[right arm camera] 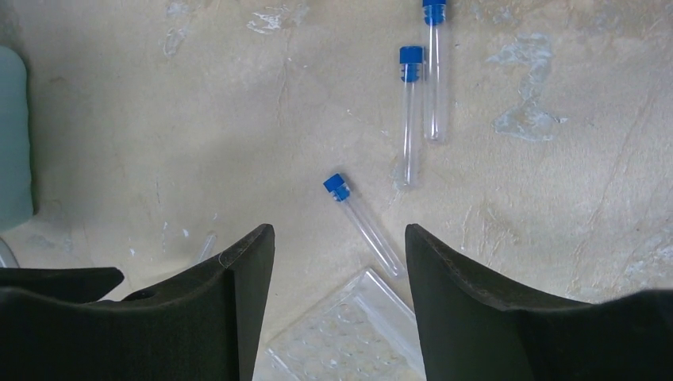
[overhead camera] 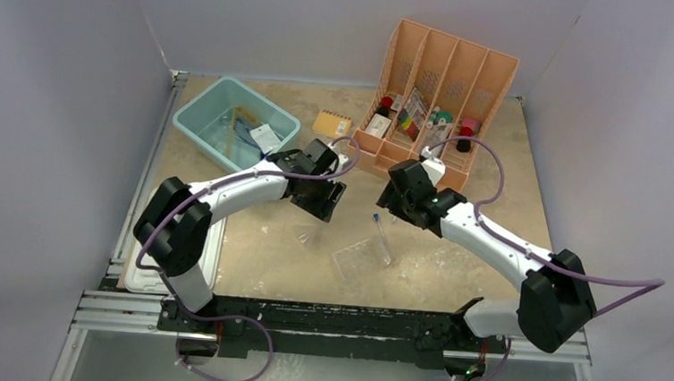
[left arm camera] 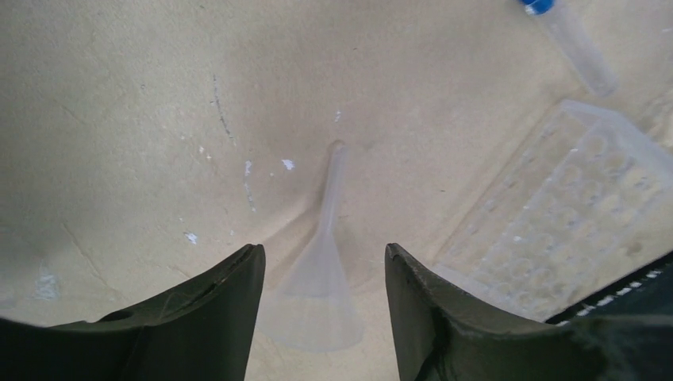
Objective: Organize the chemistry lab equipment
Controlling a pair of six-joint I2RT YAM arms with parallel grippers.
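My left gripper [overhead camera: 322, 204] is open and hovers over a clear plastic funnel [left arm camera: 321, 278], which lies on the table between its fingers [left arm camera: 214, 317] without touching them. My right gripper [overhead camera: 394, 205] is open and empty above the table. Three clear blue-capped test tubes lie below it: one [right arm camera: 365, 226] runs in between the fingertips, and two [right arm camera: 409, 119] lie side by side farther off. The clear tube rack [right arm camera: 349, 337] lies flat next to the near tube and also shows in the top view [overhead camera: 360, 259]. In the teal bin [overhead camera: 197, 120] lie amber tubing [overhead camera: 242, 117] and a small clear bag [overhead camera: 265, 137].
A peach divider [overhead camera: 493, 85] with bottles and colourful items stands at the back right. A small orange notepad [overhead camera: 332, 123] lies between it and the bin. A white tray [overhead camera: 141, 277] sits at the table's near left edge.
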